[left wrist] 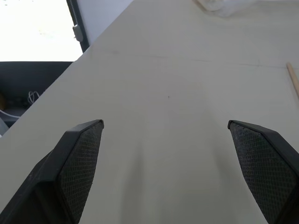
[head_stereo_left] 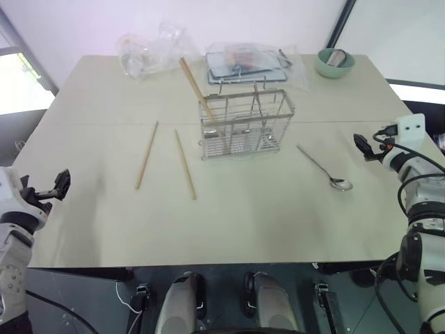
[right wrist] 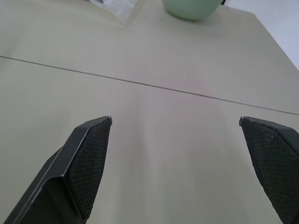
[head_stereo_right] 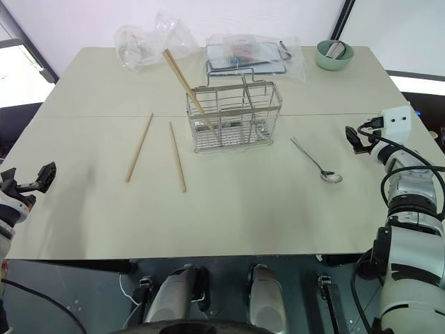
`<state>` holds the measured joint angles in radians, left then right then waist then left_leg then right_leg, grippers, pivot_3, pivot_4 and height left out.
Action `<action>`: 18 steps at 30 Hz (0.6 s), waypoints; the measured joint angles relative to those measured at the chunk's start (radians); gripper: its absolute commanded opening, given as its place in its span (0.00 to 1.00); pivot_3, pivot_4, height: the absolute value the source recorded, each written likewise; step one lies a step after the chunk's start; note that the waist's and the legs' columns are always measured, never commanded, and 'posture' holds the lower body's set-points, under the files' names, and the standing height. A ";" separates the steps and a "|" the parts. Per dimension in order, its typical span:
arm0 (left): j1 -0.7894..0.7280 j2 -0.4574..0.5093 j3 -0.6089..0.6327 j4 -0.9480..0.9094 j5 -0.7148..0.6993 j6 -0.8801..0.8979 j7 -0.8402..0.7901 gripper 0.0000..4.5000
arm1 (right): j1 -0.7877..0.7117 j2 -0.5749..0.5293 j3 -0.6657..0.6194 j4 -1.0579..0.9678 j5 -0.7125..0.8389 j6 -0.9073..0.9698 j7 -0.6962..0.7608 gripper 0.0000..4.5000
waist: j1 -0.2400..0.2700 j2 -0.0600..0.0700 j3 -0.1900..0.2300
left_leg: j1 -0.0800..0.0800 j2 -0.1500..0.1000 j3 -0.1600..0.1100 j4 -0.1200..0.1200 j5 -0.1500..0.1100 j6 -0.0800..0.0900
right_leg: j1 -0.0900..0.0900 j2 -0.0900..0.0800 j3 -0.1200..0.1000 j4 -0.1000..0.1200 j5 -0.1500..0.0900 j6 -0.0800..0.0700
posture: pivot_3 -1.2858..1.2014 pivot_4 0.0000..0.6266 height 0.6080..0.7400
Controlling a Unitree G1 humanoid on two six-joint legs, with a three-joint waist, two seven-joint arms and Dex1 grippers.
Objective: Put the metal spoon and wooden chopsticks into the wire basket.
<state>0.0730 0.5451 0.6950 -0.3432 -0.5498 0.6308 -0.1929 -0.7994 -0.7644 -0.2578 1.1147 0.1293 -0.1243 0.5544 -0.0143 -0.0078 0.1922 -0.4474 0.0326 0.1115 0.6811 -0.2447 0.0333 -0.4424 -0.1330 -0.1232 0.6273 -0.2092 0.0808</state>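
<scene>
Right, both grippers (head_stereo_left: 61, 182) (head_stereo_left: 364, 147) gape empty at the frame edges, two chopsticks in the centre basket (head_stereo_left: 245, 124), two chopsticks (head_stereo_left: 147, 154) left, spoon (head_stereo_left: 324, 168) right, so I'd reach for that next.

Left gripper (left wrist: 166, 140) spread wide over bare table (left wrist: 168, 74), nothing between its fingers (left wrist: 77, 163). Chopstick end (left wrist: 293, 80) pokes in beside one finger; crumpled plastic (left wrist: 224, 4) further off.

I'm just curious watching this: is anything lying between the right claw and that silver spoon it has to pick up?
Nothing visible. The right gripper hangs with jaws open near the table's right edge, and only bare tabletop lies between it and the metal spoon. The wire basket stands left of the spoon.
</scene>
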 measured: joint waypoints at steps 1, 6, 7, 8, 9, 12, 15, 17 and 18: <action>0.000 0.001 0.000 0.000 0.000 0.000 0.000 1.00 | -0.001 0.000 0.000 0.000 0.000 0.000 0.000 1.00 | 0.000 0.000 0.000 | 0.000 0.000 0.000 0.000 0.000 0.000 | 0.000 0.000 0.000 0.000 0.000 0.000 | 0.52 0.24 0.75; -0.008 0.001 0.005 0.000 -0.018 0.001 -0.001 1.00 | -0.003 0.000 0.000 0.000 0.000 0.000 0.000 1.00 | 0.000 0.000 0.000 | 0.000 0.000 0.000 0.000 0.000 0.000 | 0.000 0.000 0.000 0.000 0.000 0.000 | 0.52 0.24 0.75; -0.009 0.001 0.009 0.000 -0.021 0.001 0.000 1.00 | -0.003 0.000 0.000 0.000 0.000 0.000 0.000 1.00 | 0.000 0.000 0.000 | 0.000 0.000 0.000 0.000 0.000 0.000 | 0.000 0.000 0.000 0.000 0.000 0.000 | 0.52 0.24 0.75; -0.009 0.001 0.010 0.000 -0.022 0.001 0.001 1.00 | -0.003 0.000 0.000 0.000 0.000 0.000 0.000 1.00 | 0.000 0.000 0.000 | 0.000 0.000 0.000 0.000 0.000 0.000 | 0.000 0.000 0.000 0.000 0.000 0.000 | 0.52 0.24 0.75; -0.009 0.001 0.010 0.000 -0.023 0.001 0.001 1.00 | -0.003 0.000 0.000 0.000 0.000 0.000 0.000 1.00 | 0.000 0.000 0.000 | 0.000 0.000 0.000 0.000 0.000 0.000 | 0.000 0.000 0.000 0.000 0.000 0.000 | 0.52 0.24 0.75; -0.009 0.004 0.010 0.006 -0.026 0.001 0.002 1.00 | -0.005 0.000 0.000 0.001 0.000 0.000 0.000 1.00 | 0.000 0.000 0.000 | 0.001 0.000 0.000 0.000 0.000 0.000 | 0.000 0.000 0.000 0.001 0.000 0.000 | 0.52 0.24 0.75; -0.009 0.005 0.010 0.010 -0.026 0.001 0.004 1.00 | -0.010 0.000 0.000 0.010 0.000 0.000 0.001 1.00 | 0.000 0.000 0.000 | 0.001 0.000 0.000 0.000 0.000 0.000 | 0.000 0.000 0.000 0.001 0.000 0.000 | 0.52 0.24 0.75; -0.009 0.006 0.010 0.010 -0.026 0.001 0.005 1.00 | -0.014 0.000 0.000 0.013 0.000 0.000 0.002 1.00 | 0.000 0.000 0.000 | 0.001 0.000 0.000 0.000 0.000 0.000 | 0.000 0.000 0.000 0.001 0.000 0.000 | 0.52 0.24 0.75; -0.009 0.006 0.010 0.010 -0.026 0.001 0.005 1.00 | -0.016 -0.001 0.000 0.014 0.000 0.000 0.002 1.00 | 0.000 0.000 0.000 | 0.001 0.000 0.000 0.000 0.000 0.000 | 0.000 0.000 0.000 0.001 0.000 0.000 | 0.52 0.24 0.75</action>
<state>0.0640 0.5514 0.7047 -0.3327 -0.5757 0.6314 -0.1879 -0.8149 -0.7649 -0.2578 1.1284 0.1294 -0.1243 0.5567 -0.0142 -0.0078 0.1922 -0.4467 0.0326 0.1117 0.6812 -0.2444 0.0333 -0.4421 -0.1330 -0.1230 0.6280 -0.2092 0.0809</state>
